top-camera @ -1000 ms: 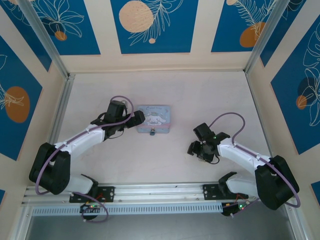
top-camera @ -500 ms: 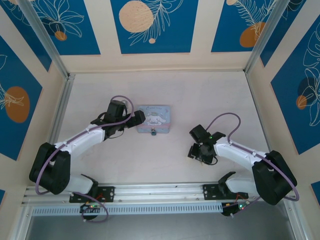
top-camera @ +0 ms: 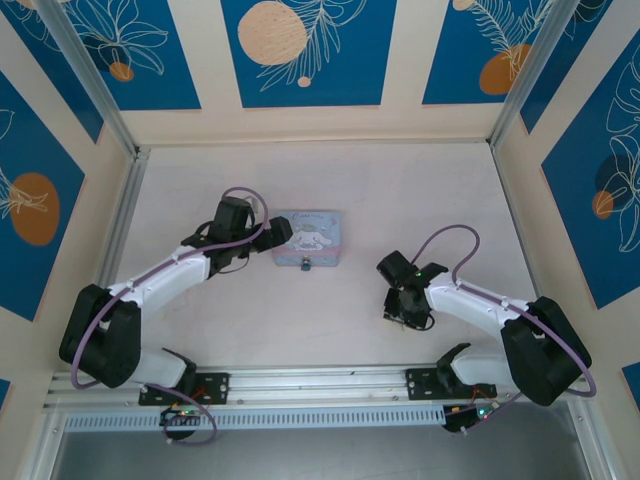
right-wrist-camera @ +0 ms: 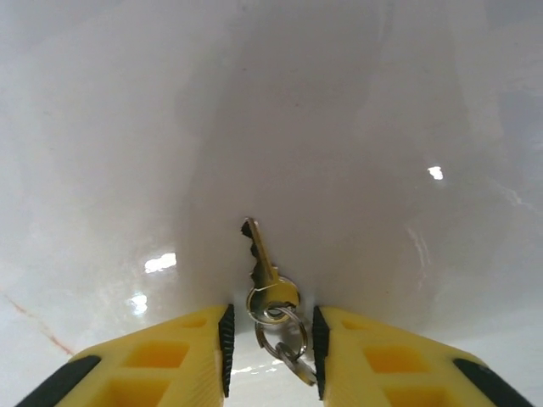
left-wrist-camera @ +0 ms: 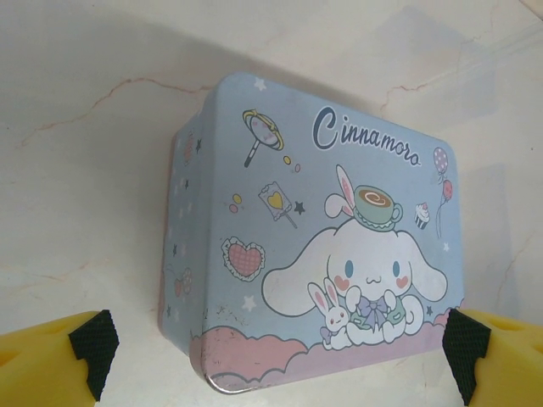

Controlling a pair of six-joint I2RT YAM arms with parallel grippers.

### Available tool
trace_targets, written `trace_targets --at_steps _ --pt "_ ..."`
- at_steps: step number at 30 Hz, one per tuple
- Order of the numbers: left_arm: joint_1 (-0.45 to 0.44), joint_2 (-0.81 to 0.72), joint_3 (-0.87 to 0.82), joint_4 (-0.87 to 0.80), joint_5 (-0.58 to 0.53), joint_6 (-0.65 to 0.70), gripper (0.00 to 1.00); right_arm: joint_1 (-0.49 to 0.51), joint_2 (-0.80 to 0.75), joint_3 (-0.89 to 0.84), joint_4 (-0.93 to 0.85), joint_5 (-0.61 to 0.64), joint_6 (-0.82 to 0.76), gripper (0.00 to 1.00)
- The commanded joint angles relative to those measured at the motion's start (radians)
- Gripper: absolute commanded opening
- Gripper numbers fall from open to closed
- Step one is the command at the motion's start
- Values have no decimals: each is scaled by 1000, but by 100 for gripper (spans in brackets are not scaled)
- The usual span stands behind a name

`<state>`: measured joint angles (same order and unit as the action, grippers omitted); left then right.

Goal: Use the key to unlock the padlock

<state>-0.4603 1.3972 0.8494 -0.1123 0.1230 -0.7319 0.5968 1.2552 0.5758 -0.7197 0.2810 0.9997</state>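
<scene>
Noting shut tin [left-wrist-camera: 322, 254] on table [top-camera: 420, 200], contents hidden, padlock [top-camera: 305, 265] at its near wall. Seeing left gripper [left-wrist-camera: 280, 348] spread wide, raised beside tin. Finding right gripper [right-wrist-camera: 271, 339] set narrow about key [right-wrist-camera: 259, 254] lying flat on table, slim gaps either side, unclamped.

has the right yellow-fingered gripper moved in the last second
Yes, slightly: in the top view the right yellow-fingered gripper has crept nearer the metal rail at the near table edge.

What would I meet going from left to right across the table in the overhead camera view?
left gripper → light blue cartoon tin box → right gripper
</scene>
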Motion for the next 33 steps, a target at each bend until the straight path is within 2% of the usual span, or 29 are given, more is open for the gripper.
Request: trace_targets --at_steps 1,5,9,15,20,23,26,30,33 --pt "6 5 28 4 18 -10 99 15 16 7 -14 -25 19 26" --pt "5 4 29 4 18 -11 99 18 18 7 -8 -29 19 17" --pt "5 3 30 5 23 -8 99 21 18 9 12 -41 15 0" --pt "2 -9 44 1 26 54 99 21 -9 53 52 -94 12 0" --pt "-1 -65 25 -4 -70 78 99 19 -87 118 135 -146 32 0" --pt "0 -89 25 -35 -94 2 99 12 -127 143 242 -168 74 0" --pt "-1 -89 26 7 -2 -81 99 2 -144 157 405 -172 155 0" --pt "-1 -78 -15 203 132 -296 99 0 -107 188 640 -129 292 0" --pt "-3 -44 -25 348 208 -455 99 3 -38 235 748 -85 405 0"
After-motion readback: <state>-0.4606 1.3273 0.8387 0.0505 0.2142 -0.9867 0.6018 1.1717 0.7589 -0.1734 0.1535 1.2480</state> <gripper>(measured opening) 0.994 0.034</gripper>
